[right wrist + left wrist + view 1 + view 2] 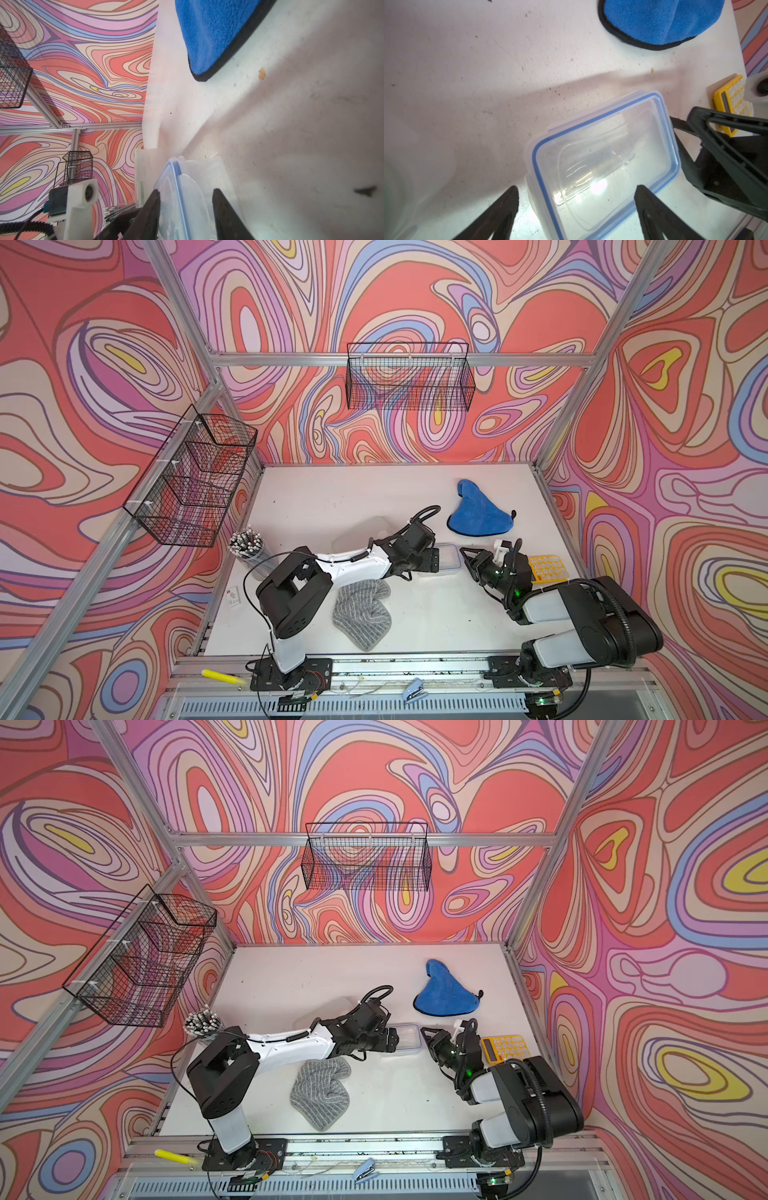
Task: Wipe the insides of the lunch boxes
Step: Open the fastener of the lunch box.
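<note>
Heads up: the big lunch box (365,531) sits just beside your left gripper (576,192), so park that one for now. The small lunch box (448,568) is what counts. It lies right between your two grippers, with its long axis running from one to the other and the right gripper (186,193) at the far short end. The blue-rimmed lid (604,158) looks still on. Your left jaws are spread wide and empty, straddling the near end. Your right jaws are partly apart around the lid's edge, not pinching it as far as I can see. I'd say the right one's better placed for that lid.
</note>
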